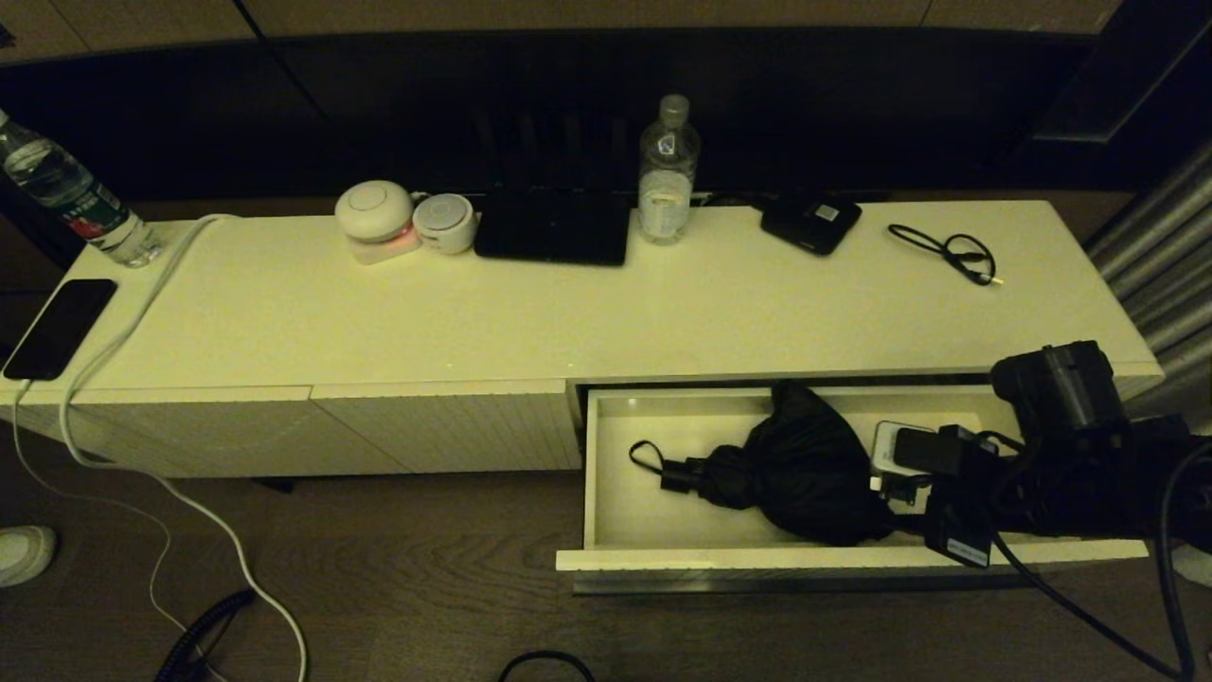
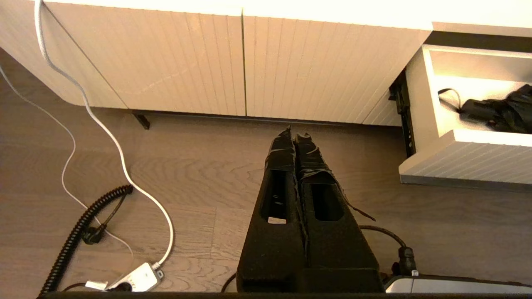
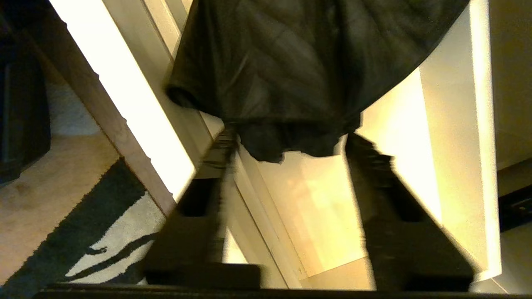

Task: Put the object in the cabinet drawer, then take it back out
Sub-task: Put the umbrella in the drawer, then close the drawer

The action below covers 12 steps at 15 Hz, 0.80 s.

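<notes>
Dim amber light falls on a long cream cabinet surface (image 1: pixel 606 313) above a wood floor. At far left, a water bottle (image 1: pixel 71 199) stands behind a dark phone (image 1: pixel 59 327) with a white cable (image 1: pixel 142 313) trailing to the floor. Further along sit two round white devices (image 1: pixel 402 223), a black flat item (image 1: pixel 554 227), a second bottle (image 1: pixel 668 170), a small black box (image 1: pixel 810 223) and a thin black cable (image 1: pixel 947 251). The left gripper (image 2: pixel 296 132) hangs parked low over the floor before the ribbed panels, jaws pressed together on nothing. At right, the cabinet drawer (image 1: pixel 625 474) stands pulled out; the black umbrella (image 1: pixel 795 469) lies inside it, its wrist loop toward the drawer's left end. The right gripper (image 3: pixel 286 145) reaches into the drawer from the right, its jaws parted on either side of the fabric's edge; no firm hold on it shows.
</notes>
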Available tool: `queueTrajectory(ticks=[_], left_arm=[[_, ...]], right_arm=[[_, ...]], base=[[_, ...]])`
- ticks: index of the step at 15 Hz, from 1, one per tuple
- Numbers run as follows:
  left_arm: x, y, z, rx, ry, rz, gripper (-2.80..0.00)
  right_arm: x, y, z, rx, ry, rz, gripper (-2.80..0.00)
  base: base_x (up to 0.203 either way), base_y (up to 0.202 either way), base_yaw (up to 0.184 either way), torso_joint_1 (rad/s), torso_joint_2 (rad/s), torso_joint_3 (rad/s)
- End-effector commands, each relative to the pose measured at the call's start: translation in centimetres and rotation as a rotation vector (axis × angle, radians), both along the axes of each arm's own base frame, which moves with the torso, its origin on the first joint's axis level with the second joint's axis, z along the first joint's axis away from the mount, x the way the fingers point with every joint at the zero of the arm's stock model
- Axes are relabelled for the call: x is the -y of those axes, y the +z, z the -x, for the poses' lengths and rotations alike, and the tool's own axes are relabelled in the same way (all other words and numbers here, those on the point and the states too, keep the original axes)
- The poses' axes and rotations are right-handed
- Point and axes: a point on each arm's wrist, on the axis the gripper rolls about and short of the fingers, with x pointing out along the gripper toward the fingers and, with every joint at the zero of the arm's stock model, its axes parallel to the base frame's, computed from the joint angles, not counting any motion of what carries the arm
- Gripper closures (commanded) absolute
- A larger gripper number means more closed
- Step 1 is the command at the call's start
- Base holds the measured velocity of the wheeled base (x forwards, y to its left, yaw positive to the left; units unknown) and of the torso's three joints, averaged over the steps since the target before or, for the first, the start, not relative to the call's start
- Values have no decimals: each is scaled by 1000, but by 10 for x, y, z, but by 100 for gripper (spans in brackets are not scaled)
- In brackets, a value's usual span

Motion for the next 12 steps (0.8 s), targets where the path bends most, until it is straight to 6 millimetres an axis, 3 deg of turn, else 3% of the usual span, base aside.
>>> queueTrajectory(ticks=[1, 6, 9, 11, 12], left_arm=[[0, 0, 0, 0, 1, 1, 0], [0, 0, 0, 2, 1, 1, 0], [0, 0, 0, 1, 1, 1, 0], [0, 0, 0, 2, 1, 1, 0], [0, 0, 0, 2, 1, 1, 0]], right_arm=[[0, 0, 0, 11, 6, 0, -280], [3, 40, 20, 157, 8, -23, -280], [7, 67, 49, 264, 15, -47, -280], [11, 71, 69, 284, 11, -53, -280], [13, 68, 79, 276, 9, -51, 0]], base=[[0, 0, 0, 0, 0, 0], [0, 0, 0, 0, 0, 0], [0, 0, 0, 0, 0, 0], [0, 0, 0, 0, 0, 0], [0, 0, 0, 0, 0, 0]])
